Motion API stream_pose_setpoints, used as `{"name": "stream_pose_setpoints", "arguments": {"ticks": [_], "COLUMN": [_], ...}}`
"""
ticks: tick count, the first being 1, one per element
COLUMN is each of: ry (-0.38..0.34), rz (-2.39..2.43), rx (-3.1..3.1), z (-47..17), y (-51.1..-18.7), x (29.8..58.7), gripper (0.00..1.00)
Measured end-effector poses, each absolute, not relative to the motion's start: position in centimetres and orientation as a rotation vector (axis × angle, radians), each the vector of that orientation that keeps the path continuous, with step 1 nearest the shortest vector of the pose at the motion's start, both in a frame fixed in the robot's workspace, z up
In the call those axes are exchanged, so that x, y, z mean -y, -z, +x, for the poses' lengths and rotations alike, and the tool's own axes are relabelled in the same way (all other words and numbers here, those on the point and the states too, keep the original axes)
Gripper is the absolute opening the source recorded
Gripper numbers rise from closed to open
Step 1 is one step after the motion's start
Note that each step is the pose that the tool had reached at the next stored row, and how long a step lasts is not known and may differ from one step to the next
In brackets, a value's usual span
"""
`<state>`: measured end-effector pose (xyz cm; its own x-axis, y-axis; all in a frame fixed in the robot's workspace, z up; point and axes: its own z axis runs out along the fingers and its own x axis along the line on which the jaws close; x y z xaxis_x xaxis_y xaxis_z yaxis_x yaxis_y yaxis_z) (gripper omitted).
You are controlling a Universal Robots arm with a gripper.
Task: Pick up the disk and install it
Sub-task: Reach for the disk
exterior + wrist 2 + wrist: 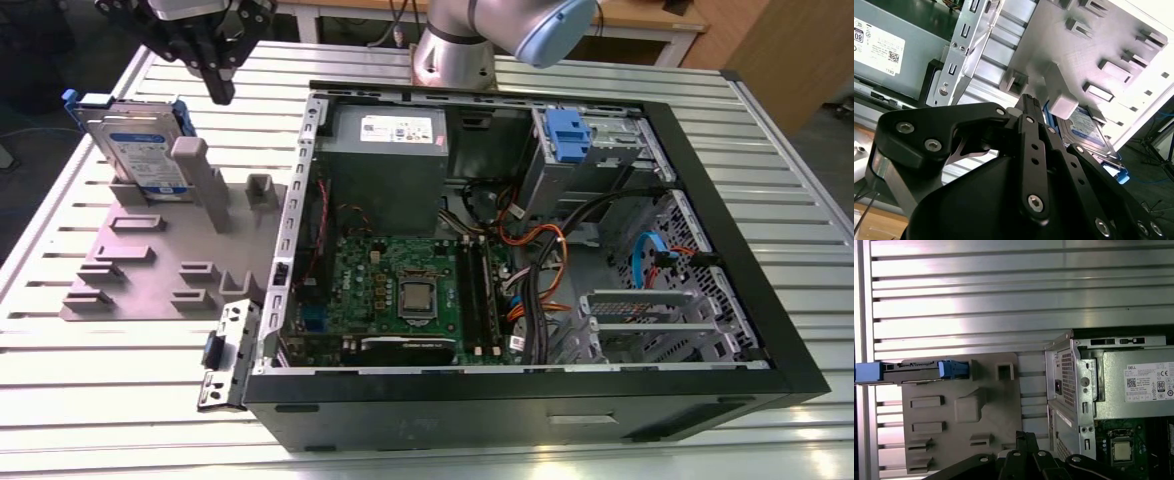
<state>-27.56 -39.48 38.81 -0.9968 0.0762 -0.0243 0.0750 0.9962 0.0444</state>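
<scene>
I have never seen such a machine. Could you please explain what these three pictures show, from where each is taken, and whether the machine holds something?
This is a robot arm with a black hand at its end. The exterior view comes from a camera off the arm and looks down at a slatted metal table. The two wrist views come from cameras riding on the arm, so the hand's black parts appear in both. On the table lie an open computer case and, at the exterior view's left of it, a grey plastic holder. The disk, with its blue frame, stands on edge in that holder. The hand hovers above the holder, near the disk, not touching it. Its fingers look closed, and it holds nothing.
</scene>
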Motion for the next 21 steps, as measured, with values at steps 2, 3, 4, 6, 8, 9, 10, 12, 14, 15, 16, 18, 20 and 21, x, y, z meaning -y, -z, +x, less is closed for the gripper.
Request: {"name": "stream_pose_setpoints", "arguments": {"ticks": [2,3,4,6,8,9,10,12,14,15,16,18,20,21], "ry": [-0.068,-0.068,-0.068,-0.068,-0.068,-0.068,-0.068,-0.068,-0.068,-0.068,-0.068,-0.068,-0.068,-0.068], "rz": [0.118,0.118,0.118,0.118,0.118,0.118,0.118,0.118,0.118,0.118,0.118,0.118,0.118,0.118], "rx": [-3.113,-3.113,-3.113,-3.113,-3.113,-3.113,-3.113,-3.113,-3.113,-3.113,-3.113,-3.113,-3.113,-3.113], "z": [-27.7,-27.8,-27.8,-27.9,-28.0,-28.1,-28.1,-28.2,-28.3,-28.4,-28.4,-28.5,-28.6,-28.7], "y": [-38.8,-38.8,-38.8,-38.8,-38.8,-38.7,-38.7,-38.7,-38.7,-38.7,-38.7,-38.7,-38.7,-38.7], "x": [39.4,39.4,39.4,39.3,39.3,39.3,39.3,39.2,39.2,39.2,39.2,39.2,39.2,39.2], "gripper": [0.11,0.11,0.11,0.11,0.11,0.11,0.11,0.11,0.11,0.11,0.11,0.11,0.11,0.11]}}
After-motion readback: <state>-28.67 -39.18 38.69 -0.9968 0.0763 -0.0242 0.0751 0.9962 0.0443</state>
